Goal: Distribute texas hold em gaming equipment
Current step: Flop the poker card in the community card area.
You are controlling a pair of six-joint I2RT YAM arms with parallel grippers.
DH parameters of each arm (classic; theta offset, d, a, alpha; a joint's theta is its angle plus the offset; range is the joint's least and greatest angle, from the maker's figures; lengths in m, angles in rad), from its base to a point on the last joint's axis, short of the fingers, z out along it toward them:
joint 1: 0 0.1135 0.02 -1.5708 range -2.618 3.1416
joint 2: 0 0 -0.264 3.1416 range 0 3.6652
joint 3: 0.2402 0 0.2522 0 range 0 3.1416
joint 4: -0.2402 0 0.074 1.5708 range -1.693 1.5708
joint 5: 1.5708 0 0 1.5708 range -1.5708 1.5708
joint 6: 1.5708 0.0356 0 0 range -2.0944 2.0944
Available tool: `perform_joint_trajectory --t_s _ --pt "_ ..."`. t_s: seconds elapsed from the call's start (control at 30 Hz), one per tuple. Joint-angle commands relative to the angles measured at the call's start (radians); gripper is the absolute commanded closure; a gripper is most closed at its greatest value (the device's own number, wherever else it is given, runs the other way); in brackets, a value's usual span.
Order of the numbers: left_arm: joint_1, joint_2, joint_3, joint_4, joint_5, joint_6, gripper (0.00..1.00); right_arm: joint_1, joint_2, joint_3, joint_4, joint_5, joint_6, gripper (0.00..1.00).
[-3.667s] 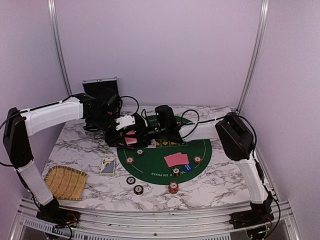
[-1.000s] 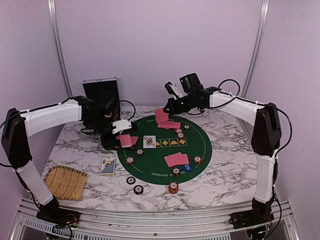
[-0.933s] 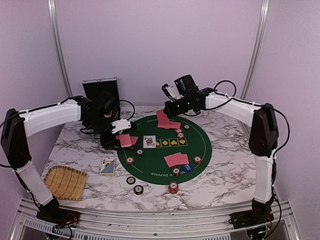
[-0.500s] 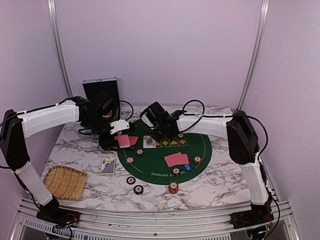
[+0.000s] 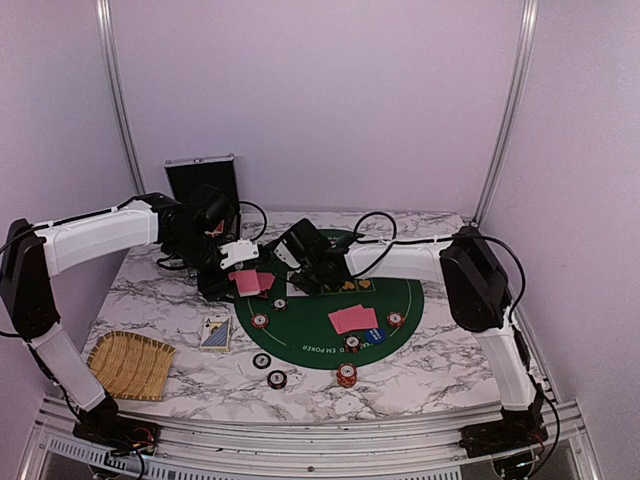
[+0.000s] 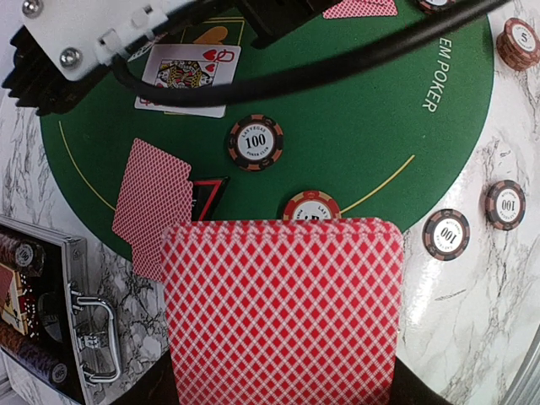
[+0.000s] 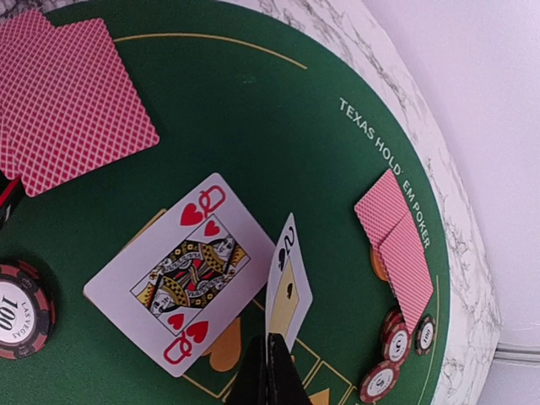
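Note:
My left gripper hangs over the left edge of the green mat, shut on a deck of red-backed playing cards; the deck hides its fingers in the left wrist view. My right gripper is shut on one face-up black two, held edge-on just above the mat beside the face-up queen of hearts. In the top view that gripper sits right of the deck. Two face-down cards lie near the queen, and another pair lies by a few chips.
A silver case stands open at the back left. A woven tray sits at the front left, with a boxed deck of cards beside it. Chips lie off the mat's front edge; a blue button and two face-down cards lie on it.
My right arm swung from the mat's far side to its left centre and came down beside the queen with a card in its jaws. The left arm barely moved.

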Motion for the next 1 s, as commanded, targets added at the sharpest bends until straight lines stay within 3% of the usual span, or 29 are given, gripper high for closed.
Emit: perform_joint_trajectory --t_s 0.0,0.33,0.57,0.8,0.97 --pt "0.006 -0.032 0.009 -0.006 0.016 0.003 1.00 0.015 0.035 -0.014 0.030 -0.012 -0.024 1.00" --pt "0.006 -0.028 0.011 -0.006 0.014 0.007 1.00 0.015 0.049 -0.028 0.008 -0.094 0.001 0.98" --pt "0.006 -0.026 0.013 -0.006 0.015 0.007 1.00 0.016 0.040 -0.046 0.000 -0.117 -0.002 0.76" --pt "0.006 -0.024 0.014 -0.007 0.016 0.007 1.00 0.010 0.018 -0.070 -0.001 -0.137 0.006 0.42" --pt "0.006 -0.023 0.017 -0.007 0.019 0.005 1.00 -0.013 -0.020 -0.088 -0.004 -0.184 0.042 0.34"
